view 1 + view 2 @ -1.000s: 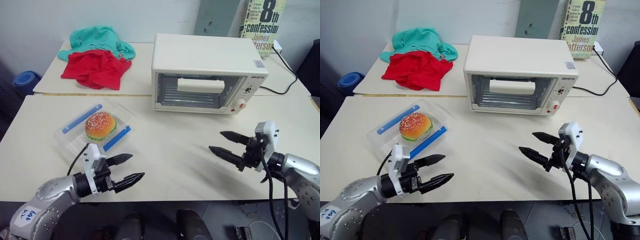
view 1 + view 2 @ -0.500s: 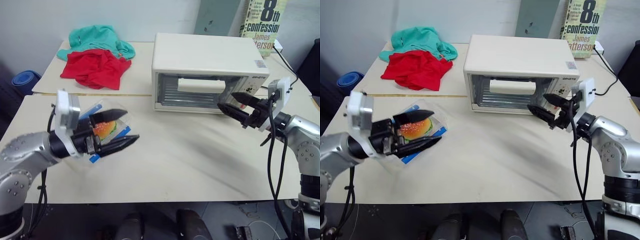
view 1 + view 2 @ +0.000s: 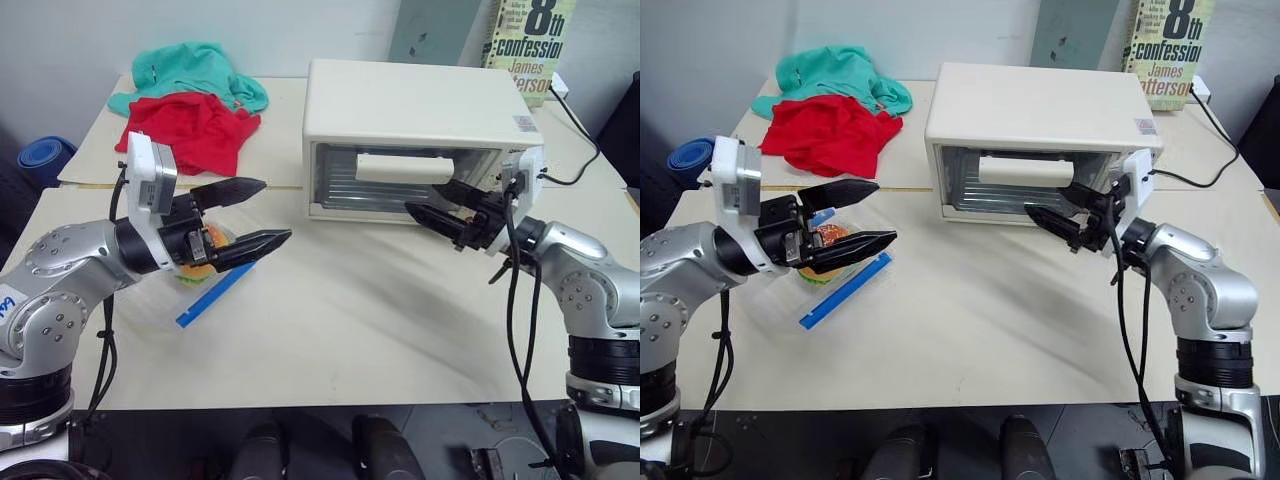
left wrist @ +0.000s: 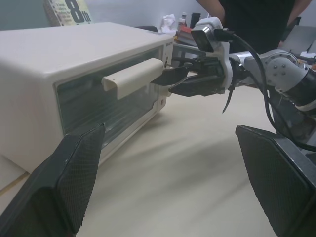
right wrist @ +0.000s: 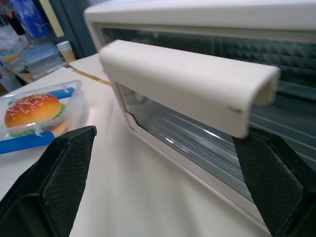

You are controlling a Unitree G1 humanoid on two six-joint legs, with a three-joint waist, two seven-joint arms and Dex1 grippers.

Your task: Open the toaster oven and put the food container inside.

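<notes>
Looking over the desk [image 3: 400, 330], I judged the job barely begun: the toaster oven [image 3: 415, 145] stood with its glass door shut and its white bar handle [image 3: 403, 168] untouched, and the food container [image 3: 825, 275] lay on the desk to the left of the oven, nearer me, with its toy hamburger [image 5: 34, 111] showing through the lid. Everything was left to do: pull the door down, pick up the container, and slide it onto the rack.

My right pincer [image 3: 1060, 218] hung in front of the oven's door, just below the right end of the handle, fingers spread wide and holding nothing; I could not tell whether a fingertip touched the door. My left pincer [image 3: 248, 213] hovered above the container, left of the oven, also released and empty, pointing toward the oven.

Behind and to the left of the oven lay a teal cloth with a red cloth partly on it, well apart from the work. A book [image 3: 530, 45] stood behind the oven's right corner, and a black cord [image 3: 575, 135] ran off to its right. The desk before the door looked free for the door to swing down, though my right pincer sat in that path.
</notes>
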